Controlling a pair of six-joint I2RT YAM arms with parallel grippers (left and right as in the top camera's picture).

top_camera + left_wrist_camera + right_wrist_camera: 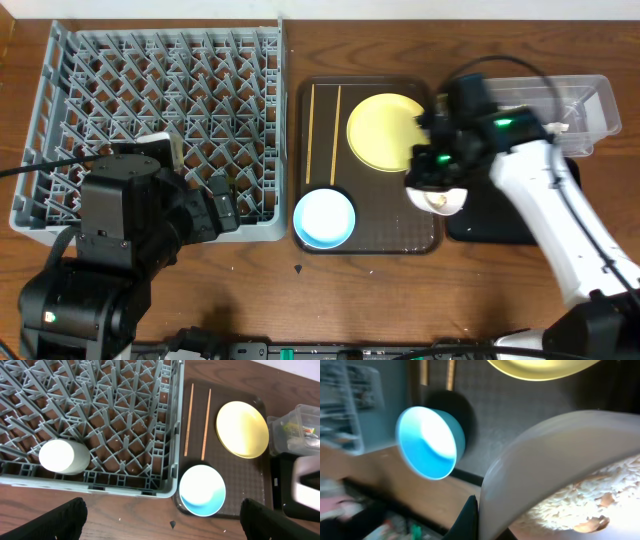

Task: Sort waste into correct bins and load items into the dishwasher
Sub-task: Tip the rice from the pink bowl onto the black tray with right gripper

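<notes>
My right gripper (437, 190) is shut on the rim of the white bowl (443, 200), which is tilted and holds rice scraps (580, 500), above the seam between the brown serving tray and the black tray (500, 228). The light blue bowl (324, 217), yellow plate (385, 130) and chopsticks (325, 125) lie on the serving tray. The wrapper packet (301, 430) lies in the clear tub (590, 105). My left gripper (162, 525) is open and empty over the grey dish rack (150, 120). I cannot make out the napkin.
The brown serving tray (365, 245) sits between the rack and the black tray. A white cup (57, 456) stands in the rack's near row. A small dark speck (172, 524) lies on the wooden table by the tray.
</notes>
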